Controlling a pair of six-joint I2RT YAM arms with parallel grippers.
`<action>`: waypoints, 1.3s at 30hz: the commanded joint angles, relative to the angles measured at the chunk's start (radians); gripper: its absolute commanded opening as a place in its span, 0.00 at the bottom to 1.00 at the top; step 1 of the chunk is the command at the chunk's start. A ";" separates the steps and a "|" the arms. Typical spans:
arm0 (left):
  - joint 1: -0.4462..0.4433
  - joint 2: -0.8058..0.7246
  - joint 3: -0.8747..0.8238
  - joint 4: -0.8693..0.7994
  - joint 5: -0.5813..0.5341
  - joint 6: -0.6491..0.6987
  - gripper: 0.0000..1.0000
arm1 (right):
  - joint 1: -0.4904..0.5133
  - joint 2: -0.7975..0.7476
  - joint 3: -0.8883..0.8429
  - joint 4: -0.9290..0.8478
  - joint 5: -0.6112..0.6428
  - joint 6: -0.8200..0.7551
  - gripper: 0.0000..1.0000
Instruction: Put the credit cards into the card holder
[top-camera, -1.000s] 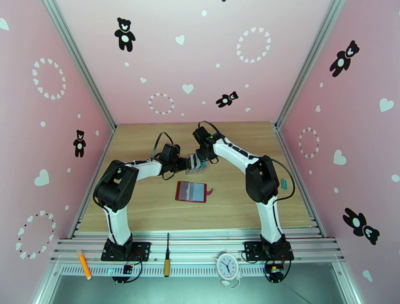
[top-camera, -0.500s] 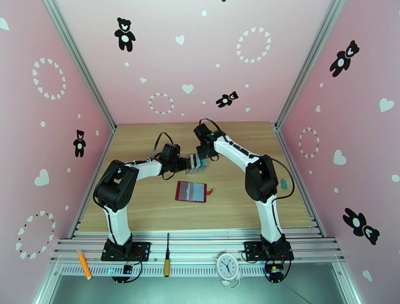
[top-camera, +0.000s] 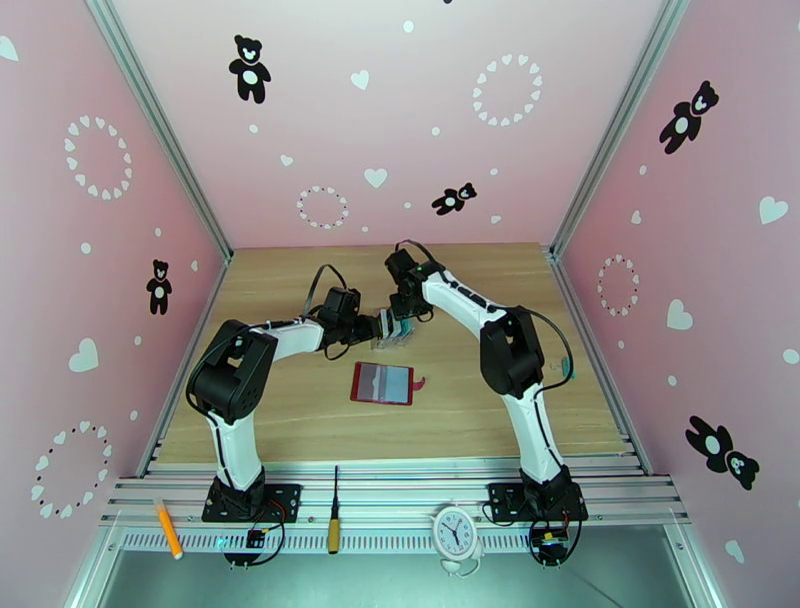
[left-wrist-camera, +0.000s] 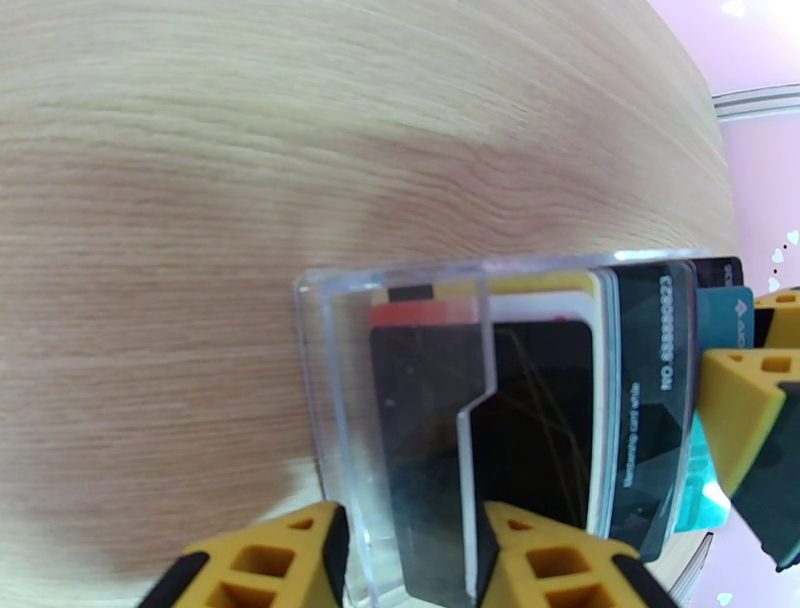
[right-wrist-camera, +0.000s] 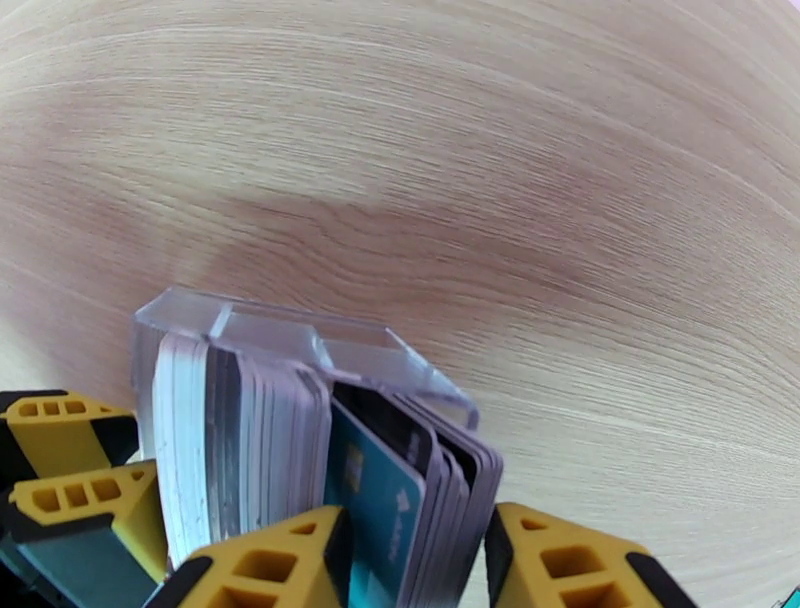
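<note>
**A:** Where are the credit cards (right-wrist-camera: 250, 440)?

**B:** They stand on edge, packed side by side in a clear rack (left-wrist-camera: 335, 400) on the wooden surface (top-camera: 290, 420). In the overhead view the rack sits just below the middle of the frame, where the two arms meet. Most cards show white or grey edges. A teal card (right-wrist-camera: 375, 500) and several dark ones stand at the end toward the lower right of the right wrist view.

**A:** And the card holder?

**B:** The dark-red card holder (top-camera: 382, 383) lies opened flat below the centre of the overhead view, just below the rack and apart from it. Grey pockets show inside, and its small tab points toward the right of the frame.

**A:** What about the left end effector?

**B:** The left end effector (left-wrist-camera: 410, 535) is at the rack's left end in the overhead frame. Its yellow fingers (left-wrist-camera: 270, 560) are clamped on the rack's end section. One sits against the outer wall and the other against a stepped divider, with a black card behind the clear plastic between them.

**A:** And the right one?

**B:** The right end effector (right-wrist-camera: 420, 545) is at the rack's upper side in the overhead frame. Its fingers (right-wrist-camera: 270, 570) stand on either side of the teal card and a few dark cards next to it. They are very close to those cards, but I cannot tell whether they press on them.
</note>
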 joint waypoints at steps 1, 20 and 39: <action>0.005 0.039 -0.001 -0.070 -0.021 0.009 0.40 | -0.013 0.034 0.024 -0.037 0.017 0.011 0.42; 0.006 0.042 -0.002 -0.067 -0.018 0.004 0.40 | -0.013 -0.041 0.002 -0.065 0.111 0.005 0.35; 0.005 0.042 -0.002 -0.066 -0.015 0.003 0.40 | 0.000 -0.058 0.001 -0.082 0.176 -0.003 0.36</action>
